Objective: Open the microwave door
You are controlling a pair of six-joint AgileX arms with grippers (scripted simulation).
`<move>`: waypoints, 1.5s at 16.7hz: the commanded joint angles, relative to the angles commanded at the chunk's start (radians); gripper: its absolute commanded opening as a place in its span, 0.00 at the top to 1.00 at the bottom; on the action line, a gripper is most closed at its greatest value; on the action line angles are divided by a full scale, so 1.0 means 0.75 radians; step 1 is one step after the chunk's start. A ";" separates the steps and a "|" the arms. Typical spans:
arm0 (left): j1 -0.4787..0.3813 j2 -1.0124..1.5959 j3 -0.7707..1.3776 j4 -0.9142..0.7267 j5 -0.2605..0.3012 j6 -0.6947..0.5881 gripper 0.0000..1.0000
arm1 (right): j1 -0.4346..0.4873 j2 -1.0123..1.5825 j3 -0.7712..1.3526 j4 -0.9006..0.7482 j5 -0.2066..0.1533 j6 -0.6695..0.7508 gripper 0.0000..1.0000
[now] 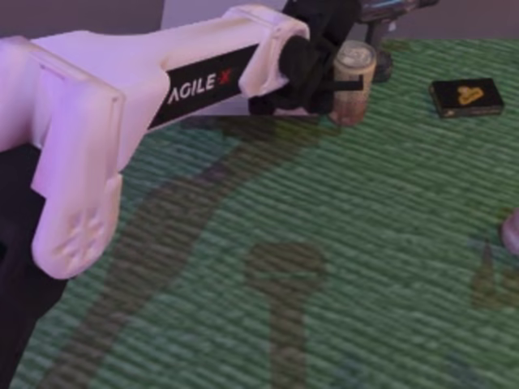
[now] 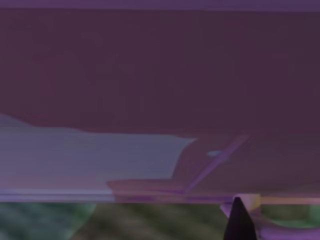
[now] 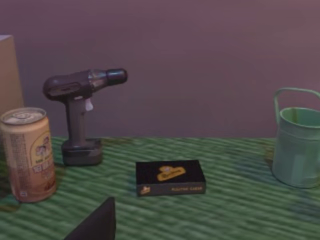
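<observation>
A green ribbed cloth (image 1: 340, 243) covers the table under a dull purple wall. My left gripper (image 1: 320, 69) reaches to the microwave (image 1: 203, 16), just beside the tan can (image 1: 353, 81); I cannot tell whether its fingers are spread or pressed. Only my left wrist view shows the microwave door (image 2: 160, 70), filling it close up. My right wrist view shows a drill (image 3: 80, 117) behind the can, a black box (image 3: 170, 177), and a green watering can (image 3: 297, 150), its inside unseen. My right gripper's fingers are not shown clearly.

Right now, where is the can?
In the top view the can stands at the table's far edge, touching or just beside the left gripper, with the drill behind it.
</observation>
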 joint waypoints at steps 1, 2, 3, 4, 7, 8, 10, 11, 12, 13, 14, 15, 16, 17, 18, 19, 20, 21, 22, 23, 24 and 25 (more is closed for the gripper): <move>0.000 0.000 0.000 0.000 0.000 0.000 1.00 | 0.000 0.000 0.000 0.000 0.000 0.000 0.00; 0.000 0.000 0.000 0.000 0.000 0.000 1.00 | 0.000 0.000 0.000 0.000 0.000 0.000 0.00; 0.000 0.000 0.000 0.000 0.000 0.000 1.00 | 0.000 0.000 0.000 0.000 0.000 0.000 0.00; -0.049 -0.038 -0.077 -0.010 0.015 -0.003 1.00 | 0.000 0.000 0.000 0.000 0.000 0.000 0.00; -0.049 -0.069 -0.133 0.019 -0.002 -0.007 1.00 | 0.000 0.000 0.000 0.000 0.000 0.000 0.00; -0.048 -0.090 -0.168 0.040 -0.010 -0.015 1.00 | 0.000 0.000 0.000 0.000 0.000 0.000 0.00; -0.044 -0.128 -0.229 0.079 -0.024 -0.034 1.00 | 0.000 0.000 0.000 0.000 0.000 0.000 0.00; -0.043 -0.138 -0.242 0.088 -0.027 -0.038 1.00 | 0.000 0.000 0.000 0.000 0.000 0.000 0.00; -0.043 -0.139 -0.243 0.089 -0.027 -0.038 1.00 | 0.000 0.000 0.000 0.000 0.000 0.000 0.00; -0.043 -0.139 -0.243 0.089 -0.027 -0.038 1.00 | 0.000 0.000 0.000 0.000 0.000 0.000 0.00; -0.043 -0.139 -0.243 0.089 -0.027 -0.038 1.00 | 0.000 0.000 0.000 0.000 0.000 0.000 0.00; -0.043 -0.139 -0.243 0.089 -0.027 -0.038 1.00 | 0.000 0.000 0.000 0.000 0.000 0.000 0.00; -0.043 -0.139 -0.243 0.089 -0.027 -0.038 1.00 | 0.000 0.000 0.000 0.000 0.000 0.000 0.00; -0.043 -0.139 -0.243 0.089 -0.027 -0.038 1.00 | 0.000 0.000 0.000 0.000 0.000 0.000 0.00; -0.043 -0.139 -0.243 0.089 -0.027 -0.038 1.00 | 0.000 0.000 0.000 0.000 0.000 0.000 0.00; -0.043 -0.139 -0.243 0.089 -0.027 -0.038 1.00 | 0.000 0.000 0.000 0.000 0.000 0.000 0.00; -0.043 -0.139 -0.243 0.089 -0.027 -0.038 1.00 | 0.000 0.000 0.000 0.000 0.000 0.000 0.00; -0.043 -0.139 -0.243 0.089 -0.027 -0.038 1.00 | 0.000 0.000 0.000 0.000 0.000 0.000 0.00; -0.043 -0.139 -0.243 0.089 -0.027 -0.038 1.00 | 0.000 0.000 0.000 0.000 0.000 0.000 0.00; -0.043 -0.139 -0.243 0.089 -0.027 -0.038 1.00 | 0.000 0.000 0.000 0.000 0.000 0.000 0.00; -0.043 -0.139 -0.243 0.089 -0.027 -0.038 1.00 | 0.000 0.000 0.000 0.000 0.000 0.000 0.00; -0.043 -0.139 -0.243 0.089 -0.027 -0.038 1.00 | 0.000 0.000 0.000 0.000 0.000 0.000 0.00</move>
